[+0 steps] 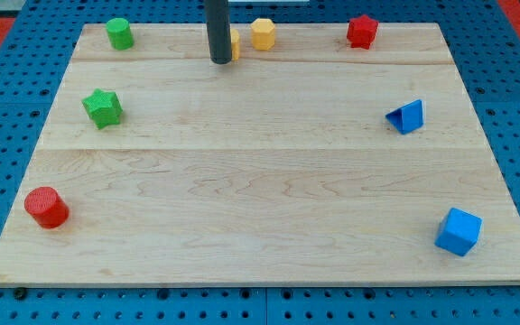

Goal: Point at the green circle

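Dark rod upright near the view's top, your tip point(221, 60) planted on the wooden board point(260, 199), no pincer fitted so no jaw state to tell, yellow block point(235, 42) mostly hidden behind it, shape unclear, green circle point(119, 33) well left, top-left corner.

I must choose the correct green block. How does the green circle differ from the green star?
The green circle is a round cylinder; the green star has points. The green circle sits at the board's top-left corner; the green star lies lower. My tip is to the right of both, nearer the green circle. Both share one green colour.
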